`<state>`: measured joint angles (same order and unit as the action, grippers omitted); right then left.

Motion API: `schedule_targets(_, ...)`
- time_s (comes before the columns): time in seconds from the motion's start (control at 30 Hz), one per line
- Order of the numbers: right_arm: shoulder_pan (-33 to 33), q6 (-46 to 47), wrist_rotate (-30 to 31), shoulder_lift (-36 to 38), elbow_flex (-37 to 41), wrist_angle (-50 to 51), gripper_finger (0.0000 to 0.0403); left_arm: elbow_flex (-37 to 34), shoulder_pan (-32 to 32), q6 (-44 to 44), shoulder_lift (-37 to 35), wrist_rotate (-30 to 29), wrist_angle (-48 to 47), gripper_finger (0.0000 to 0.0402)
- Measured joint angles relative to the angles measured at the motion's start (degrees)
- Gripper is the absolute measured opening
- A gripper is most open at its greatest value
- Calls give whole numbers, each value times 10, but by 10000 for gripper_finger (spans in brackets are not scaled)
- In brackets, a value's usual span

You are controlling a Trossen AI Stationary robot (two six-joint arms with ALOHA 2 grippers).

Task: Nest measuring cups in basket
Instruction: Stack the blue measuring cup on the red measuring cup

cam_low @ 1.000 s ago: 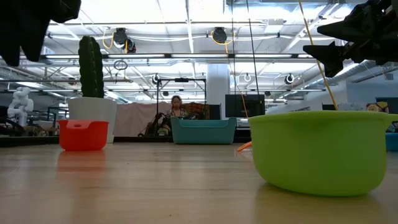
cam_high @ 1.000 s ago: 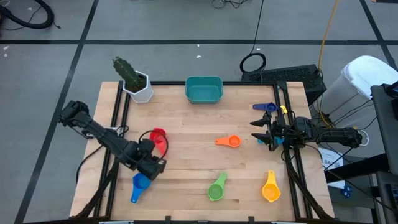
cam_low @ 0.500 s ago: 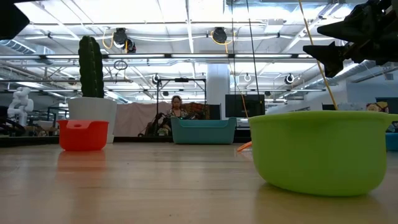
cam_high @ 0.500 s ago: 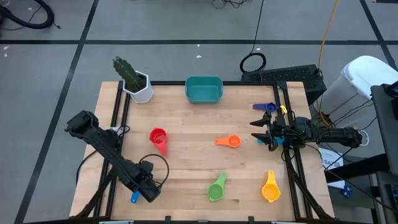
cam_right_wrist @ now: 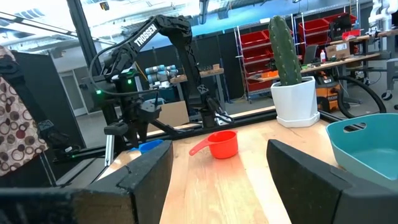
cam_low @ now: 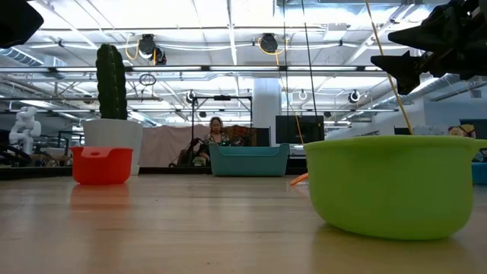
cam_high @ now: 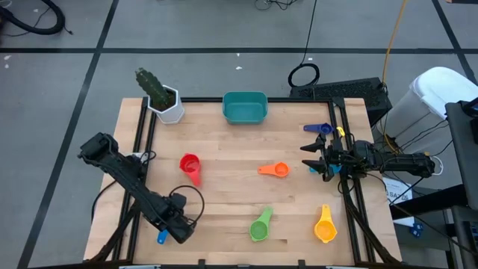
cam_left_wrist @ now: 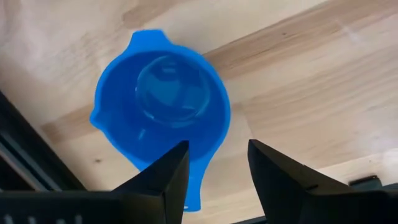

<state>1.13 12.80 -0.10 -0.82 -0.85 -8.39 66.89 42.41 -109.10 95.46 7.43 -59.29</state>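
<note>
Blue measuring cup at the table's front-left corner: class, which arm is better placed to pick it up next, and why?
Left. Its pincer hangs open directly above the blue cup, while the right pincer waits at the table's far right edge.

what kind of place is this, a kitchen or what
Likely a robotics lab or workshop, not a kitchen: a second robot arm stands beyond the wooden table, with red storage racks and exposed ceiling lights behind.

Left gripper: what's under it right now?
The blue measuring cup sits on the wooden table, open side up and empty. The left gripper hangs above it, open, straddling the handle. From overhead the arm covers all but the handle tip.
</note>
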Motion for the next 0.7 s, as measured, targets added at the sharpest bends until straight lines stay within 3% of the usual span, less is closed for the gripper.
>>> schedule_targets(0.37,0,0,0,0,0,0,251,0,0,68,2,-11,19,166)
schedule_targets(0.7,0,0,0,0,0,0,251,0,-1,99,60,7,11,166)
